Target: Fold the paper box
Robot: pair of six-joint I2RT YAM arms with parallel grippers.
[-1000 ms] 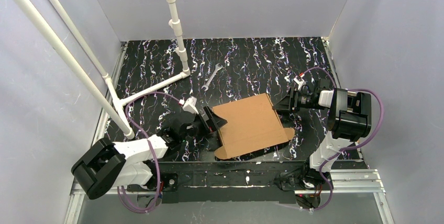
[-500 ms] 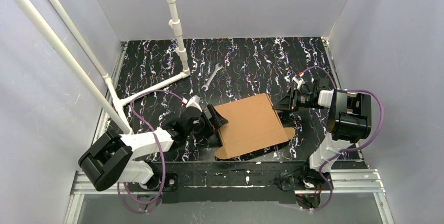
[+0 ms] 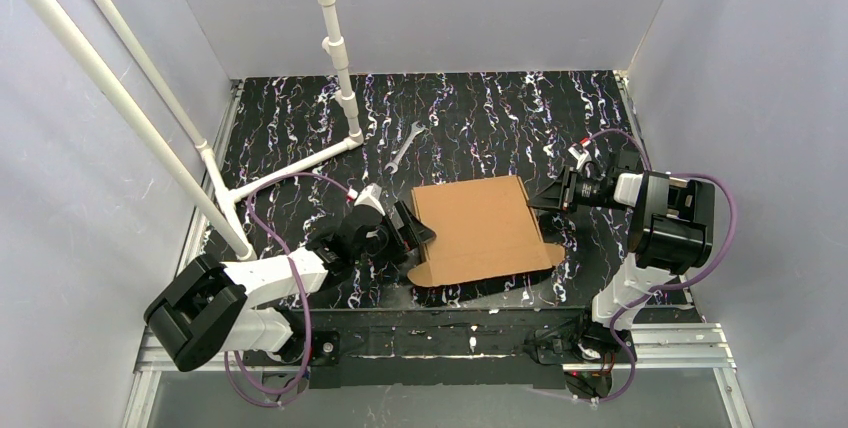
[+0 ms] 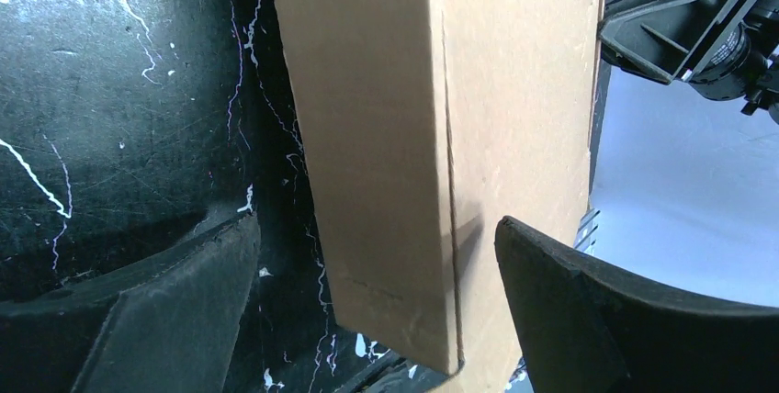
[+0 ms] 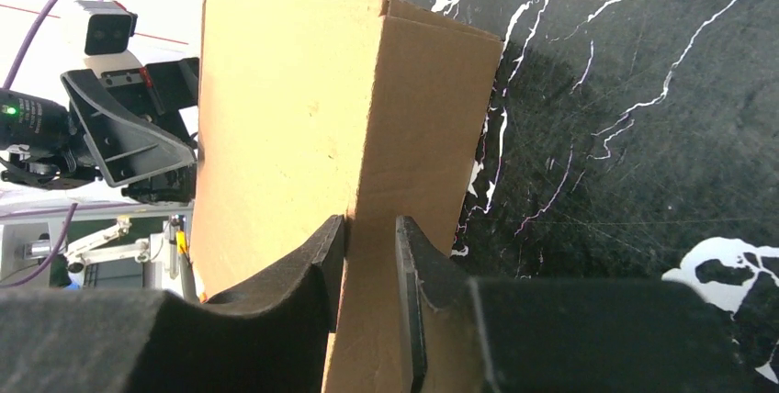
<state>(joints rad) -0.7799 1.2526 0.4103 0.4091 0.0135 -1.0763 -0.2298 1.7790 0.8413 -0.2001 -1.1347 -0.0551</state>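
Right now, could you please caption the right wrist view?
Right gripper pinches a raised edge of the paper box on the table.

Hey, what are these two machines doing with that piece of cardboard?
Two robot arms are working on a brown cardboard box that lies on the black table between them. The right arm has its jaws pinched on the box's right edge. The left arm has its jaws wide open on either side of the box's left edge, not gripping it.
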